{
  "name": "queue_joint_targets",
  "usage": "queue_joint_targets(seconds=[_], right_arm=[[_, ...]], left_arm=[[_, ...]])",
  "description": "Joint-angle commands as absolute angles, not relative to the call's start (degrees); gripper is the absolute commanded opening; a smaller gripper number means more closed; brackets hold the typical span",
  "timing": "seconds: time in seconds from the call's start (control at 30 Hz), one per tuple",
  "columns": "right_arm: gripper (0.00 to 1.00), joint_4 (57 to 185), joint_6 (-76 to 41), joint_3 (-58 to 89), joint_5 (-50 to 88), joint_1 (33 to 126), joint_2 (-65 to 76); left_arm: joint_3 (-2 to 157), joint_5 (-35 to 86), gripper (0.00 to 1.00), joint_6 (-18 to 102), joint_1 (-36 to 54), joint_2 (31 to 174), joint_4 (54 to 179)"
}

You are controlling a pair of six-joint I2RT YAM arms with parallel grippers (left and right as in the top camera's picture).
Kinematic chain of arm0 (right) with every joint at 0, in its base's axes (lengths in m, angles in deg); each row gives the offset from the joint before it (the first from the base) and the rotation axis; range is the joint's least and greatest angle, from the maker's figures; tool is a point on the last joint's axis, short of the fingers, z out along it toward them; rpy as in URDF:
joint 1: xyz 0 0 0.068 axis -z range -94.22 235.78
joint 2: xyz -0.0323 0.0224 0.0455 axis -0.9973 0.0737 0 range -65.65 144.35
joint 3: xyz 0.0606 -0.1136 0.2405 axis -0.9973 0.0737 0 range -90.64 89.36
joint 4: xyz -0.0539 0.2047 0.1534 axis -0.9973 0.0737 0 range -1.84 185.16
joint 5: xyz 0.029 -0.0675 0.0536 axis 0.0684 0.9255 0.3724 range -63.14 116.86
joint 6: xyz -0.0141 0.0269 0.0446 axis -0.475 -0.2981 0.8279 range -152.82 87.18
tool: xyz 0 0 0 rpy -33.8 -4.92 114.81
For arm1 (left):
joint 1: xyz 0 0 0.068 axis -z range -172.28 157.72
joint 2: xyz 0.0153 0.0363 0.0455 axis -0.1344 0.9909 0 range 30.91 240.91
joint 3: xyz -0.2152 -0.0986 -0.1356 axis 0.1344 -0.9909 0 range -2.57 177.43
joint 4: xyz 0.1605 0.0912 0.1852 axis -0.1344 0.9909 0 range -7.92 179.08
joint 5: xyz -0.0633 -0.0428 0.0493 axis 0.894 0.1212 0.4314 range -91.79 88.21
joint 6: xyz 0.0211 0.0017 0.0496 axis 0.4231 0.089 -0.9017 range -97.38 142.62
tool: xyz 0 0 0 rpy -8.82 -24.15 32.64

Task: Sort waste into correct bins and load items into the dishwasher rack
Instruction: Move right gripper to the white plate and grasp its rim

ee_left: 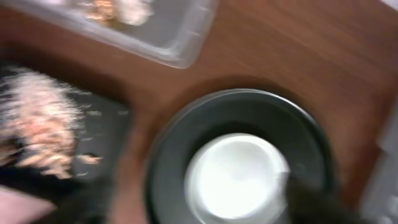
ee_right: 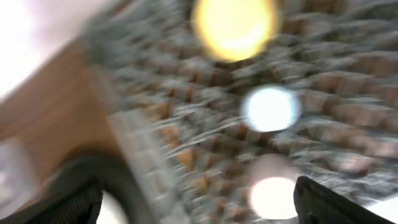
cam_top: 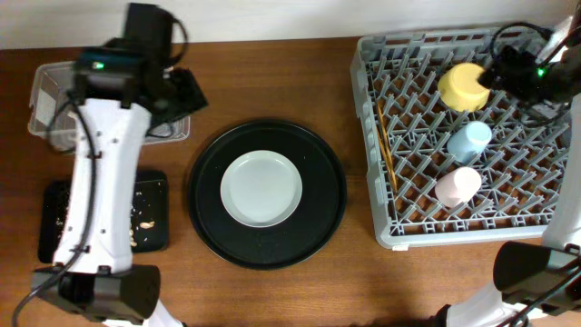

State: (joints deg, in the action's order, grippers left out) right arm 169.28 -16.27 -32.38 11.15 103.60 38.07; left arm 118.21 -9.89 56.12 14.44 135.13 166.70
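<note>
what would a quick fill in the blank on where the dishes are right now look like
1. The grey plate lies on the round ____ tray.
2. The dishwasher rack holds ____ small cups.
3. The light-blue cup lies between the pink cup and the ____ bowl.
Missing words: black; two; yellow.

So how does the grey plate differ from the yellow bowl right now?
The grey plate lies flat on the round black tray mid-table; the yellow bowl sits in the dishwasher rack. The plate is pale and looks wider from overhead; the bowl is bright and more compact. Both are round dishes.
</note>
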Motion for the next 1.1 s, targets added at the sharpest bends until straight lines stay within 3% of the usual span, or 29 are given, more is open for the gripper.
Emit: queue_joint_targets(seconds=[0.0, 0.17, 0.3, 0.5, 0.77, 1.07], right_arm=[[0.98, 170.7, -18.3, -32.8, -5.4, 99.6, 39.2], [0.97, 173.0, -23.3, -30.0, 6.3, 86.3, 40.4], [0.97, 166.7, -17.2, -21.8, 16.3, 73.2, 42.6], [0.77, 153.6, -12.0, -11.6, 17.1, 60.1, 47.7], [0.58, 144.4, 0.3, -7.9, 23.8, 50.9, 54.9], [0.57, 145.5, 0.7, -7.9, 27.8, 49.5, 61.3]], left_arm=[[117.6, -16.1, 0.99, 55.9, 7.9, 136.5, 167.7], [117.6, -16.2, 0.99, 55.8, -0.3, 136.5, 168.1], [117.6, -16.2, 0.99, 55.8, -4.4, 136.5, 168.1], [117.6, -16.2, 0.99, 55.8, -5.5, 136.5, 168.1], [117.6, -16.2, 0.99, 55.8, -5.5, 136.5, 168.1], [117.6, -16.2, 0.99, 55.8, -5.5, 136.5, 168.1]])
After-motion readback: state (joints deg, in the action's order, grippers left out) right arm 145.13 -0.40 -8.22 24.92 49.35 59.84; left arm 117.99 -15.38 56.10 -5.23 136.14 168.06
